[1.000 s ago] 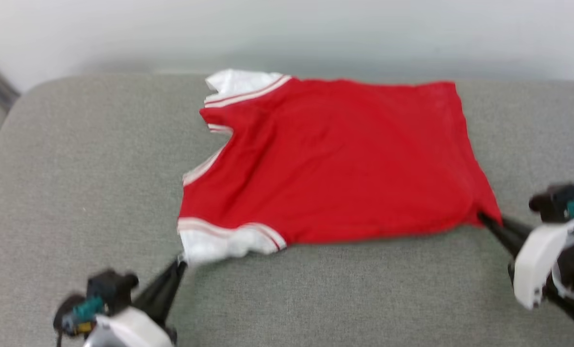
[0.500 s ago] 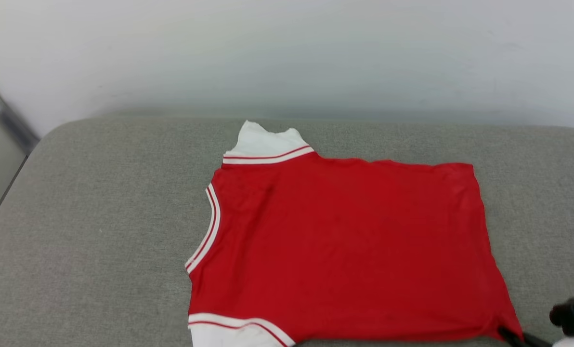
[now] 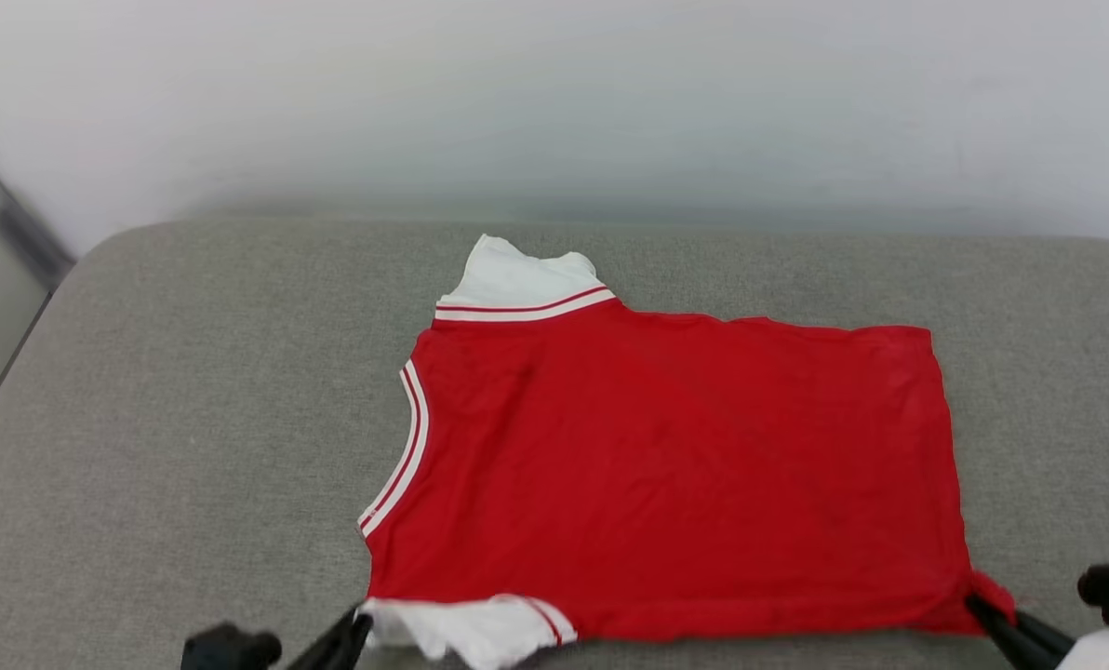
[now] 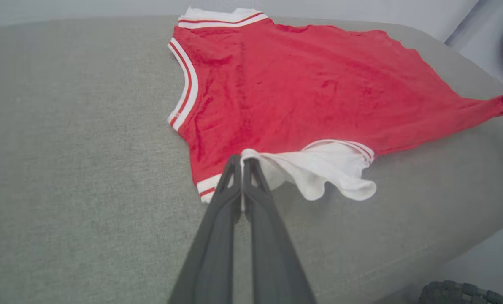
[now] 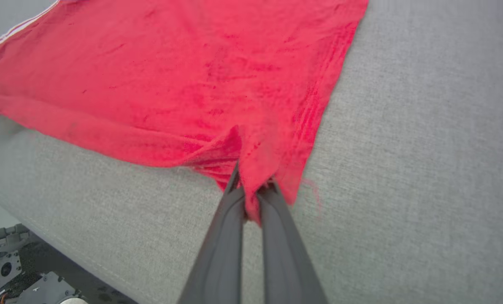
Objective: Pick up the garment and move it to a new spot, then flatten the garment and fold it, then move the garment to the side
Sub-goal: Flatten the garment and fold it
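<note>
The garment (image 3: 666,475) is a red jersey with white sleeves and striped trim, spread plain side up on a grey cushion (image 3: 192,447). Its far sleeve (image 3: 517,279) lies flat at the back. My left gripper (image 3: 354,625) is shut on the near white sleeve (image 4: 319,169), pinching its edge in the left wrist view, where the left gripper (image 4: 242,161) holds the cloth slightly raised. At the lower right my right gripper (image 3: 978,607) is shut on the red hem corner (image 5: 255,169), and the right gripper (image 5: 251,185) shows fabric bunched between its fingers.
A pale wall (image 3: 554,102) rises behind the cushion. A metal bar (image 3: 10,223) runs along the left. The cushion's front edge (image 5: 66,249) drops to the robot base (image 5: 11,270) below. Bare grey fabric lies left and right of the garment.
The camera has tilted up, so the garment sits lower in view. The far sleeve now lies flat. Both grippers keep their hold on the near sleeve and hem corner.
</note>
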### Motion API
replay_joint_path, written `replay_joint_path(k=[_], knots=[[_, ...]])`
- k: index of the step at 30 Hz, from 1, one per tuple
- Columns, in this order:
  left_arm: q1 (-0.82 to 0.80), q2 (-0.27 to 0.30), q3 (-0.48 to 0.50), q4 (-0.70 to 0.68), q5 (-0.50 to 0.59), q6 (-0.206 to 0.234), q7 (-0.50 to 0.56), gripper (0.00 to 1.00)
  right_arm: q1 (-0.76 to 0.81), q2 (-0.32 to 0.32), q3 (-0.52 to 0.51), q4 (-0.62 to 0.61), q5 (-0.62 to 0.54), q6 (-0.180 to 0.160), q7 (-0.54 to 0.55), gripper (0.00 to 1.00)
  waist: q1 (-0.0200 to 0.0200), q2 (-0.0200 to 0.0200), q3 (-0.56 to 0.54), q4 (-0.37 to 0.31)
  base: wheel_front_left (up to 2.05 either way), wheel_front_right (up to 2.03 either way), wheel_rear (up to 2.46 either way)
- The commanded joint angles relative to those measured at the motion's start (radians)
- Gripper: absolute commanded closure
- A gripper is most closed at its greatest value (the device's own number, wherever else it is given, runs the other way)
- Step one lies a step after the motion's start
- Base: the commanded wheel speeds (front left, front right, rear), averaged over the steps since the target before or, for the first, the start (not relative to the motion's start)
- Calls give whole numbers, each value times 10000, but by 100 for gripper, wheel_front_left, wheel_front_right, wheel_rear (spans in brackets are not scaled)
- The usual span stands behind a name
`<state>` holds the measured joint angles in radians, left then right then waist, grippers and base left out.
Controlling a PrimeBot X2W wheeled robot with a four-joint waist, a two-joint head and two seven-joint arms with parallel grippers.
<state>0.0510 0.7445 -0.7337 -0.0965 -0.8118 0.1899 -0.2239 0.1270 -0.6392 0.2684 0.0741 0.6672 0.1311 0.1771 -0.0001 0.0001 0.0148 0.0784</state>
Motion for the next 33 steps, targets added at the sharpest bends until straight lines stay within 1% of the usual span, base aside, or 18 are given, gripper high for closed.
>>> replay_joint_path(k=[1,5,7,15,22,25,27,28,29,33], knots=[[-400,21,36,50,165,-118,72,100,-255,149,-126,-115,-51,-5,79,100,1,-1,130,-9,0,0,0],[-1759,-88,116,389,491,-545,386,100,-806,323,-414,-317,-246,-5,327,100,1,-1,550,-59,0,0,0],[-2368,-246,111,684,622,-788,472,100,-1124,330,-467,-330,-318,-5,454,100,1,-1,763,-77,0,0,0],[-4570,-774,146,2226,925,-1726,608,100,-2619,147,-225,-139,-445,-7,896,100,1,-1,1779,-268,0,0,0],[-5815,-1318,46,4022,1052,-2352,516,100,-3816,208,287,573,-487,-7,1108,100,1,-1,2624,-373,0,0,0],[-6185,-1542,26,4791,1033,-2529,379,100,-4238,275,524,970,-505,-7,1076,100,1,-1,2962,-391,0,0,0],[-6317,-1625,45,5031,1036,-2581,298,100,-4351,287,609,1100,-525,-7,1063,100,1,-1,3063,-391,0,0,0],[-6433,-1723,46,5323,1033,-2626,239,100,-4455,309,691,1231,-538,-7,1033,100,1,-1,3152,-385,0,0,0],[-6776,-2085,-148,6320,1006,-2857,143,100,-4749,387,1135,1668,-447,-6,1012,100,1,-1,3405,-372,0,0,0],[-7077,-2440,-476,7350,940,-3049,144,100,-4912,413,1644,1962,-340,-6,1022,100,1,-1,3476,-401,0,0,0]])
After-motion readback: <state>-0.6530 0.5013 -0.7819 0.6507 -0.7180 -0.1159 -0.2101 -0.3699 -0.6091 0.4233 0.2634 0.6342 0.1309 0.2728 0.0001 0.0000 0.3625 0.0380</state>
